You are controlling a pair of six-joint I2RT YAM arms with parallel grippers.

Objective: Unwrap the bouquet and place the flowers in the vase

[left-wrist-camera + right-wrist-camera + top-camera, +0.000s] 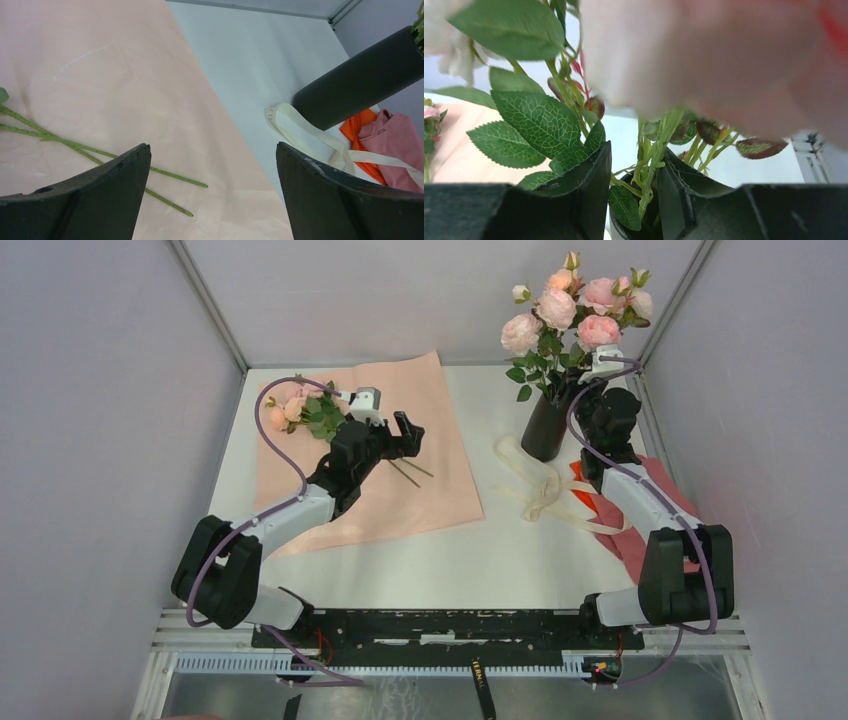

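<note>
Vase [543,432], matte black, holds pink, perhaps cream, flowers [557,308].

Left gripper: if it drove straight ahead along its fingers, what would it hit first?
Probably the back wall, beyond the spread pink wrapping paper: the open left gripper points almost level over it. The loose stems lie off to one side, the vase well off the other. Depth is unclear.

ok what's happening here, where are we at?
The bouquet is unwrapped: its pink paper lies flat on the table. Most roses stand in the black vase, and the right gripper sits at the vase mouth, jaws parted around their stems. A few more roses lie on the paper, not yet moved; the left gripper hangs wide open over their bare stems. The ribbon lies loose beside the vase.
</note>
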